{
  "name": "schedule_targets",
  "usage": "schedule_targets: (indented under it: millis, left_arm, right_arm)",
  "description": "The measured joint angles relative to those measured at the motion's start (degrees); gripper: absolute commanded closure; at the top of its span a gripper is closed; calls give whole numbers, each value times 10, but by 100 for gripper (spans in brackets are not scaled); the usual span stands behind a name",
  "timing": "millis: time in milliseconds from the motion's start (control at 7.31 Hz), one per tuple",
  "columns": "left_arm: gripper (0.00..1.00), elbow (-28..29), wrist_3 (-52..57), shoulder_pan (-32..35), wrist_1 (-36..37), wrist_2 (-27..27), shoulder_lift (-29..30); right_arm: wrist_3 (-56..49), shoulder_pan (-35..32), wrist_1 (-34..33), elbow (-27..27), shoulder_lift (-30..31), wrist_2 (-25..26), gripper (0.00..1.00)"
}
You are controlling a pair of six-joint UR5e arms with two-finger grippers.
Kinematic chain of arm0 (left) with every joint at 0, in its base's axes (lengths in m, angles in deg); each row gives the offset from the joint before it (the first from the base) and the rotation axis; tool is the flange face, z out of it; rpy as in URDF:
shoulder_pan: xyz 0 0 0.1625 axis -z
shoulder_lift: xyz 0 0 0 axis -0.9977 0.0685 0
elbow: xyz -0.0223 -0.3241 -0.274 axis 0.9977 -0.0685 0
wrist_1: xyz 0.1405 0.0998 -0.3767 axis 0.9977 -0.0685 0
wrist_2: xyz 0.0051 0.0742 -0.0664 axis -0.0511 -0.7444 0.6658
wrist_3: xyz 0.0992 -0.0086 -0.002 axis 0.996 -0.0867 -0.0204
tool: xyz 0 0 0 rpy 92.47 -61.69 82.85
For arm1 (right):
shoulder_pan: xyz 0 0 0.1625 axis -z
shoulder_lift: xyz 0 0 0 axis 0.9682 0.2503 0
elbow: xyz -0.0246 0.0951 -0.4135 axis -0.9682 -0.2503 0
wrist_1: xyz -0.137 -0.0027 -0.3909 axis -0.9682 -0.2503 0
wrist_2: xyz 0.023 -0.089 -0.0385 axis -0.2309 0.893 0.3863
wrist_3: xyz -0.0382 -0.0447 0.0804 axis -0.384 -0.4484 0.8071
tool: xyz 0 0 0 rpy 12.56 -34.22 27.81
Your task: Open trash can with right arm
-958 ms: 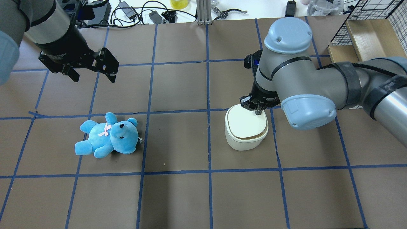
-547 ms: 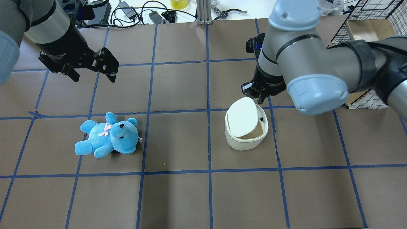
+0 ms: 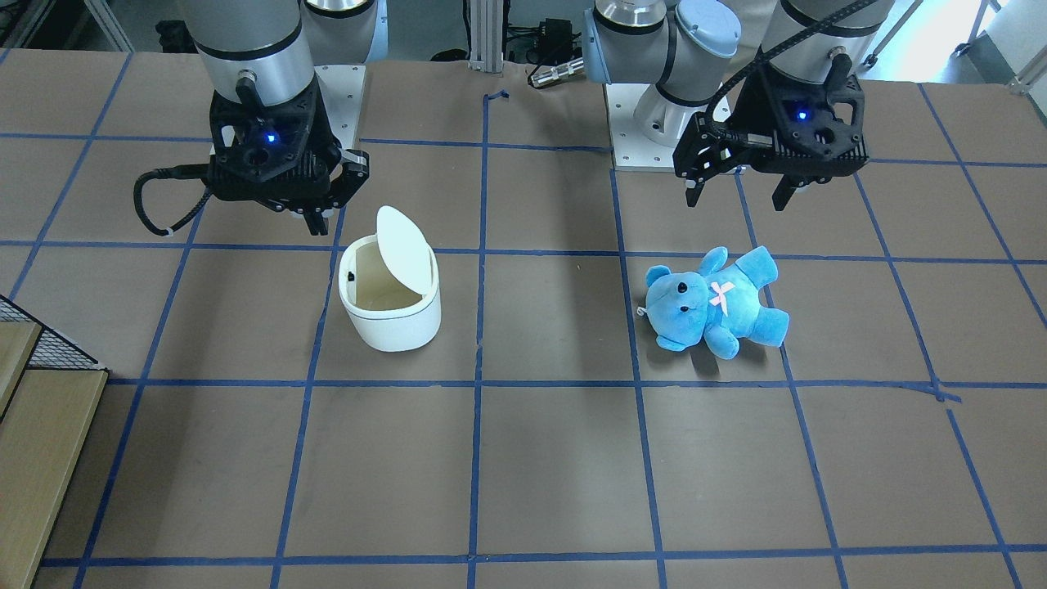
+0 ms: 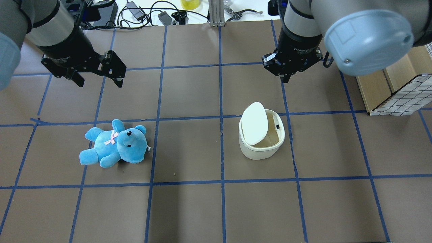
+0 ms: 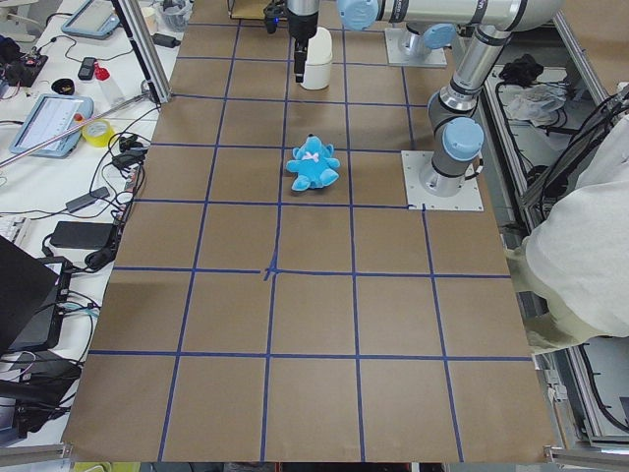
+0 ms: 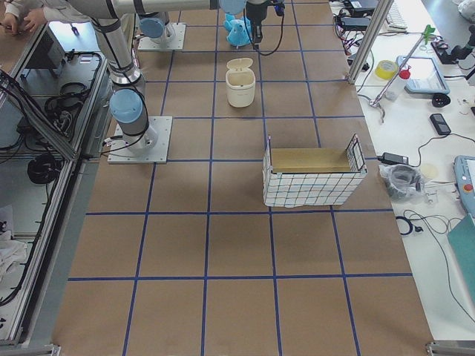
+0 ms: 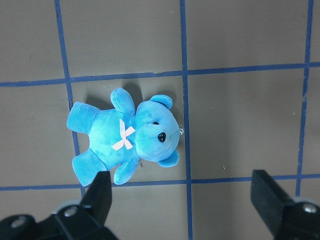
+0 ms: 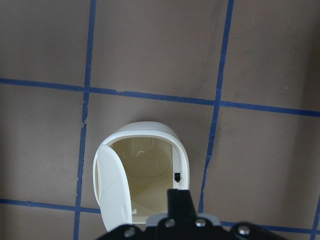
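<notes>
The white trash can (image 4: 261,148) stands on the table right of centre. Its flat lid (image 4: 253,123) is tipped up on the left side, and the tan inside shows. It also shows in the front view (image 3: 391,323) and in the right wrist view (image 8: 150,135). My right gripper (image 4: 284,80) is shut and empty. It hangs above the table beyond the can and does not touch it; it also shows in the front view (image 3: 319,222). My left gripper (image 4: 100,82) is open and empty above the far left of the table.
A blue teddy bear (image 4: 114,145) lies on the left half of the table, below my left gripper, and shows in the left wrist view (image 7: 127,142). A wire-sided wooden box (image 4: 388,87) stands at the right edge. Cables and tools (image 4: 145,13) lie past the far edge.
My right gripper has lifted off the lid and drawn back toward the table's far side. The lid has swung from flat and closed to tipped up and open. The left arm has not moved.
</notes>
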Motion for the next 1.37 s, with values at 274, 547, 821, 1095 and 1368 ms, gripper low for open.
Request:
schedule_targets:
  millis: [274,547,821,1095,1368]
  left_arm:
    - [0,0,0,0,0,0,0]
    - [0,0,0,0,0,0,0]
    - [0,0,0,0,0,0,0]
    - [0,0,0,0,0,0,0]
    - [0,0,0,0,0,0,0]
  right_arm:
    - [-22,10,-3,-26,-1,4,19]
    - [-92,63,0,-45,0,-1,19]
    - [-149,107,10,-53,1,-12,21]
    - [-214,137,15,-54,0,-19,21]
    - [-226,151,17,-54,1,-30,21]
